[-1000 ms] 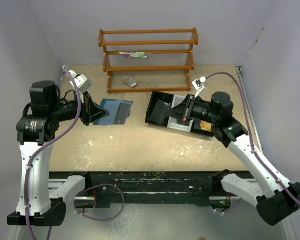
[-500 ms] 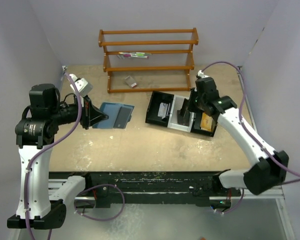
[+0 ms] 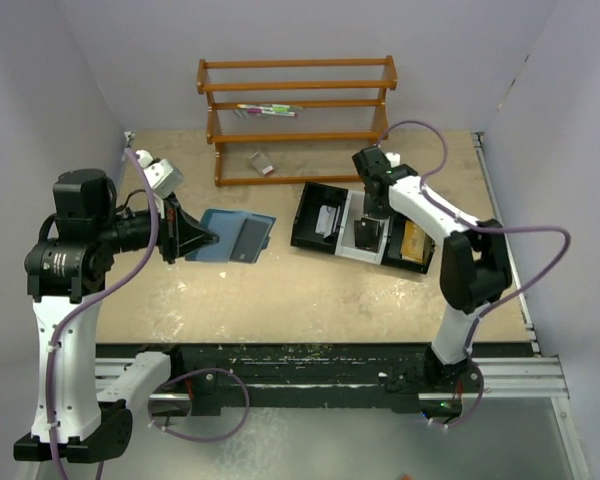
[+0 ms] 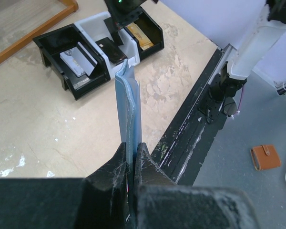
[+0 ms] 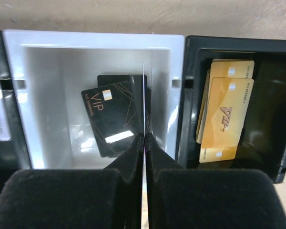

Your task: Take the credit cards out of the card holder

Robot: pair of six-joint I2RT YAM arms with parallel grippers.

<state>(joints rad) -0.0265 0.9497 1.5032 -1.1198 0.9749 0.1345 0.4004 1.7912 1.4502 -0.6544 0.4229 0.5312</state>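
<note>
My left gripper (image 3: 202,240) is shut on the edge of the teal-blue card holder (image 3: 230,237) and holds it open above the table; a dark card (image 3: 250,238) shows on its right half. In the left wrist view the gripper (image 4: 131,145) pinches the card holder (image 4: 128,105) edge-on. My right gripper (image 3: 368,222) is over the middle white compartment of the tray (image 3: 302,215). In the right wrist view the gripper (image 5: 144,136) is shut on a thin credit card (image 5: 143,95) seen edge-on, above black VIP cards (image 5: 112,117) lying in that compartment.
The tray's right black compartment holds gold cards (image 5: 226,119); its left compartment holds a pale card (image 4: 78,59). A wooden rack (image 3: 298,120) stands at the back with a small grey item (image 3: 263,163) under it. An orange-brown item (image 4: 266,157) lies off the table.
My right arm has moved lower and now reaches down over the tray's middle compartment. My left gripper has kept the card holder nearly in place.
</note>
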